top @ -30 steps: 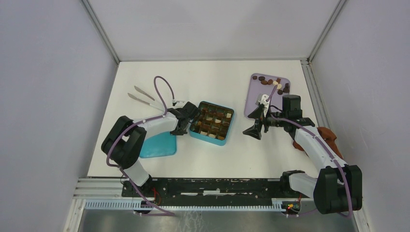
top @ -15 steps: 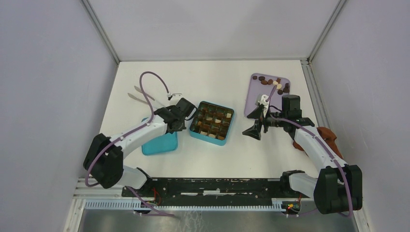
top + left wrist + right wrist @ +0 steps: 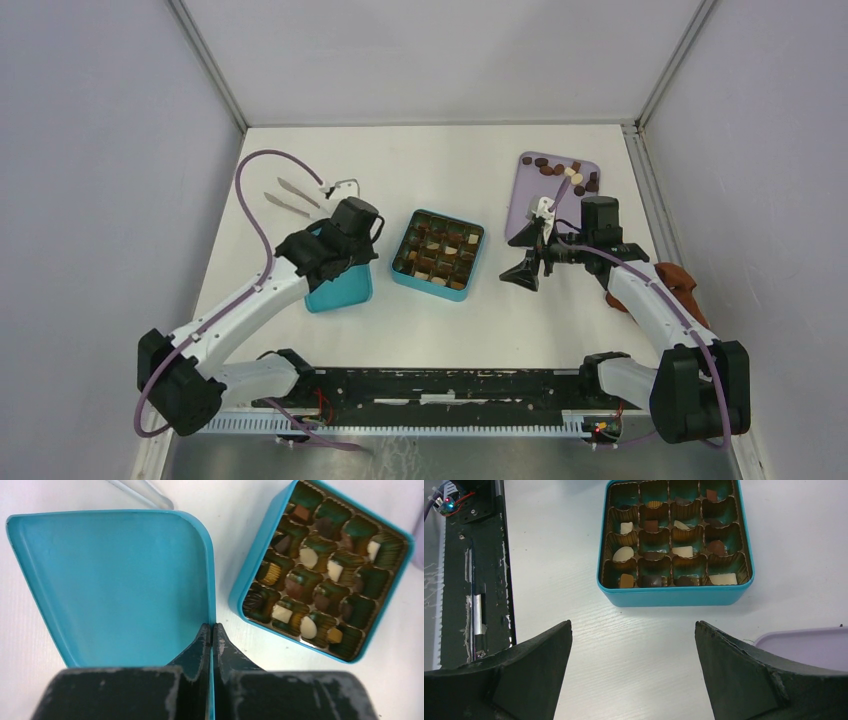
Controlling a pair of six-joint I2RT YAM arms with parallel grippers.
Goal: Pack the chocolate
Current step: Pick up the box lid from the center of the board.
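Top view: the left arm [image 3: 250,300] extends diagonally from its base to the shallow teal metal lid [image 3: 335,292], just left of the square teal box [image 3: 462,285]. The right gripper [image 3: 522,272] is raised between the box and the lilac rectangular tray [image 3: 522,215]. The small brown and cream chocolate pieces [image 3: 563,172] occupy the tray's far end and the box compartments. Metal tongs [image 3: 290,195] lie on the white table [image 3: 450,170], enclosed by grey walls [image 3: 100,200]. Left wrist view: the left gripper [image 3: 212,637] pinches the lid's rim beside the box. Right wrist view: jaws spread wide, empty, facing the box.
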